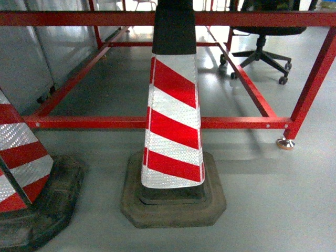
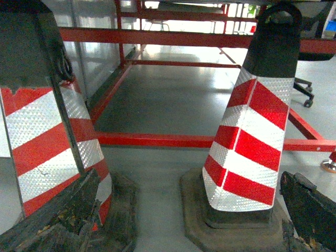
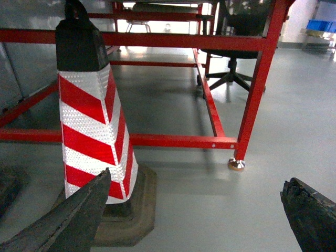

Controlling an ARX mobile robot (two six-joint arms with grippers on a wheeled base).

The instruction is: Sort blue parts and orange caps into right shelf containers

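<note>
No orange caps show in any view; something blue shows at the far right. My left gripper (image 2: 184,223) hangs low over grey floor, open, with nothing between its dark worn fingers (image 2: 68,210); it sits between two striped cones. My right gripper (image 3: 194,218) is also open and empty above bare floor, its left finger (image 3: 73,220) in front of a cone's base. Neither gripper appears in the head view.
A red-and-white traffic cone (image 1: 173,121) on a dark rubber base stands straight ahead, and a second cone (image 1: 21,157) at the left. Behind them runs a red steel frame (image 1: 157,122) with a foot (image 1: 285,143). An office chair (image 1: 260,50) stands beyond. Something blue (image 3: 320,25) lies far right.
</note>
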